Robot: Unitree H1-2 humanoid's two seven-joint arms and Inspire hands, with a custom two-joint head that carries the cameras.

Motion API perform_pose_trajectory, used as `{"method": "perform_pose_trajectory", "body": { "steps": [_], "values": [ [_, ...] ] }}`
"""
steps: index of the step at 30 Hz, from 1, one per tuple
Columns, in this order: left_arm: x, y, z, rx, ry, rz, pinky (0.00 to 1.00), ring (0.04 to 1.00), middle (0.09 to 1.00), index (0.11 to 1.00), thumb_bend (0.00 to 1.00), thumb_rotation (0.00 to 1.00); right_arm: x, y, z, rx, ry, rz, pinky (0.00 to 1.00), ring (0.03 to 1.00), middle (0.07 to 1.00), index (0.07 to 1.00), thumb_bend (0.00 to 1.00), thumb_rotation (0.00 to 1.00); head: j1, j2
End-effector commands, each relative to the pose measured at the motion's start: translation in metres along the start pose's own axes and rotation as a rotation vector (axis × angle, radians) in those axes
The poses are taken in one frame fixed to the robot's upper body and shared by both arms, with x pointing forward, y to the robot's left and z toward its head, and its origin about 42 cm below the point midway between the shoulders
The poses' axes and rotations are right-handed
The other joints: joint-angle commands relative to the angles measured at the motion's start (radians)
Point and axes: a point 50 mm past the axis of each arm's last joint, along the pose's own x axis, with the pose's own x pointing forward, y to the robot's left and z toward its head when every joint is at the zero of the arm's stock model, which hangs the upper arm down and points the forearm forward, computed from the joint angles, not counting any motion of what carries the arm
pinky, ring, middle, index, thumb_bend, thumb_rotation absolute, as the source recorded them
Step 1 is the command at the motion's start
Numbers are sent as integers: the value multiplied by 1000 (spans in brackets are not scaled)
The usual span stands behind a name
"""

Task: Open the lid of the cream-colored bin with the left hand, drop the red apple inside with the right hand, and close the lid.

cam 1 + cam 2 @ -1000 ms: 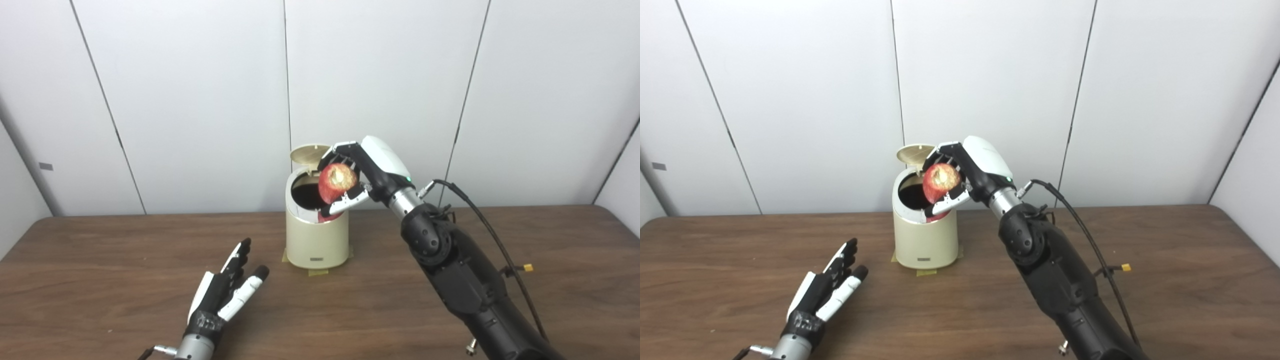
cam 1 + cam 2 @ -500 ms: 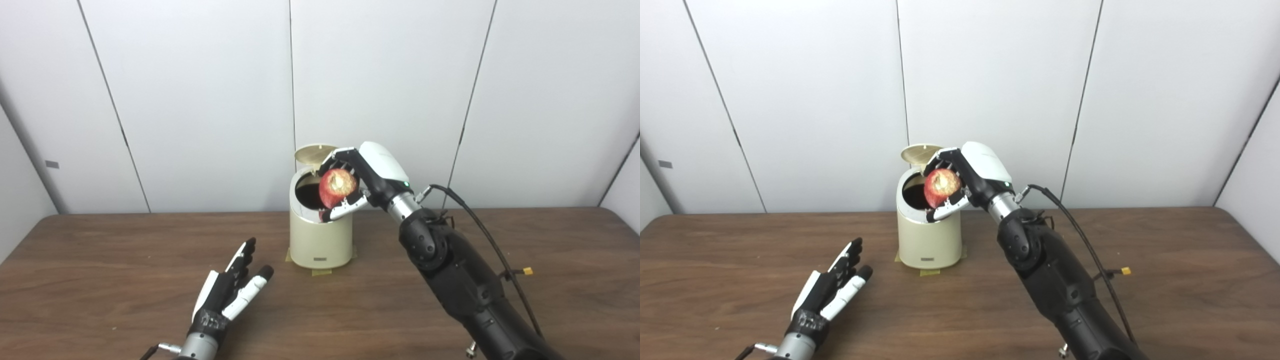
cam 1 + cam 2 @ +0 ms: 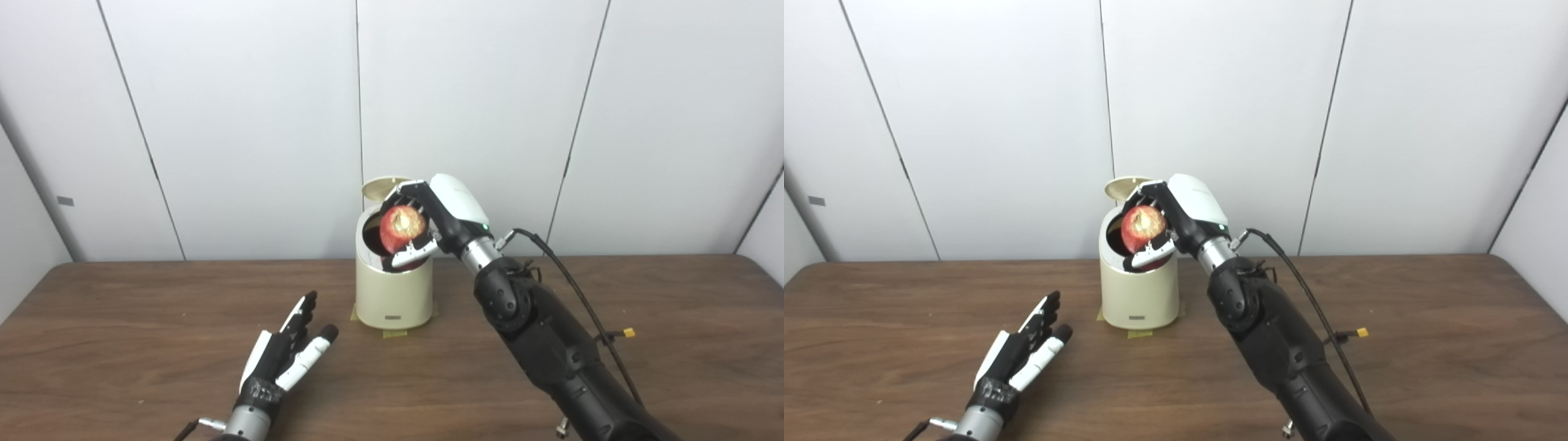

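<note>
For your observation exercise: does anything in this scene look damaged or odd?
The apple, held in the right hand over the open bin, has a pale, rough patch on its facing side. Nothing else stands out.

Red apple (image 3: 402, 228) above open cream bin (image 3: 394, 294), lid (image 3: 381, 185) upright

Red apple with a pale tan patch (image 3: 402, 228) between black-and-white fingers (image 3: 415, 251); cream-coloured round bin (image 3: 394, 294) below them, dark inside; brown wood-grain table (image 3: 122, 343).
</note>
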Motion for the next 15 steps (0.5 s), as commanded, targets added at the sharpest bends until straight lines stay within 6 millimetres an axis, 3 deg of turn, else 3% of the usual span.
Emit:
{"method": "perform_pose_trajectory", "body": {
  "steps": [1, 2, 4, 5, 15],
  "values": [
    [14, 1, 24, 9, -99, 4, 1000, 1000, 1000, 1000, 860, 730, 22, -27, 19, -75, -69, -55, 399, 488, 581, 516, 518, 79, 1, 1],
    [14, 1, 24, 6, -99, 3, 1000, 1000, 1000, 1000, 861, 729, 21, -27, 18, -96, -65, -48, 411, 516, 608, 507, 520, 106, 1, 1],
    [13, 1, 24, 0, -100, 2, 1000, 1000, 1000, 1000, 866, 725, 20, -26, 17, -116, -57, -41, 475, 612, 693, 668, 788, 115, 4, 4],
    [13, 1, 24, 2, -101, 2, 1000, 1000, 1000, 1000, 868, 725, 20, -26, 17, -122, -55, -38, 485, 627, 706, 690, 825, 118, 3, 4],
    [11, 2, 25, 7, -101, 3, 1000, 1000, 1000, 1000, 854, 743, 15, -25, 13, -83, -49, 78, 571, 713, 784, 769, 919, 173, 0, 13]
  ]
}}
